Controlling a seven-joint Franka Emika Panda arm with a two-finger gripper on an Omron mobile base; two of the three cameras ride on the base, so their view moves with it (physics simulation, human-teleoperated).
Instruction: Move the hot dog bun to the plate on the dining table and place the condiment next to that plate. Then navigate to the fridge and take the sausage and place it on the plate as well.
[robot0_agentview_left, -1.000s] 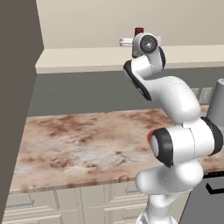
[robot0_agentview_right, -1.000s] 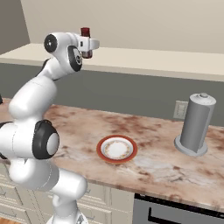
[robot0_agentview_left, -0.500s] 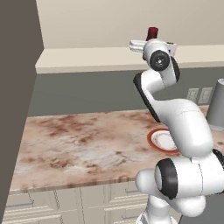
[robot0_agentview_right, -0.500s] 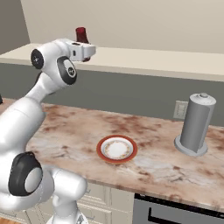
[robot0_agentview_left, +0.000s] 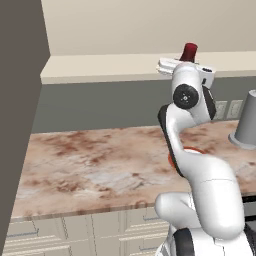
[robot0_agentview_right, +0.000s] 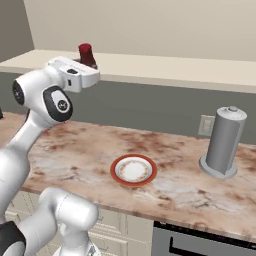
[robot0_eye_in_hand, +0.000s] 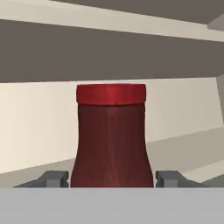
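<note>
Item: marbled counter (robot0_agentview_right: 165, 192), nearest to us. We are seeing a white plate with a red rim (robot0_agentview_right: 133, 170) lying on it, right of the arm, and a grey canister (robot0_agentview_right: 223, 142) standing farther right near the back wall. Neither belongs to the job; we are passing over both.

Item: the gripper (robot0_eye_in_hand: 111, 180), raised above the counter at the height of the cream ledge (robot0_agentview_left: 100, 67). We are finding its two fingertips (robot0_eye_in_hand: 54, 178) standing one on each side of the bottle's lower body, close against it. The jaws are standing fairly wide, and we are judging them closed on the bottle, though actual contact is falling below the edge of the hand view.

Item: the condiment (robot0_eye_in_hand: 111, 138), dark red with a red cap. Its long axis is running at a tilt, crosswise to the fingers, and it is sitting squarely between them, straight ahead of the hand. In the base views its cap (robot0_agentview_left: 189, 51) is poking up behind the hand, over the ledge; we cannot tell whether its foot is resting on the ledge or hanging clear.

Item: the coming move, as we are judging it. Everything is turning on that centring: with the bottle tilted but midway between the fingers, carrying it off toward the dining table is asking only for a level hand.
</note>
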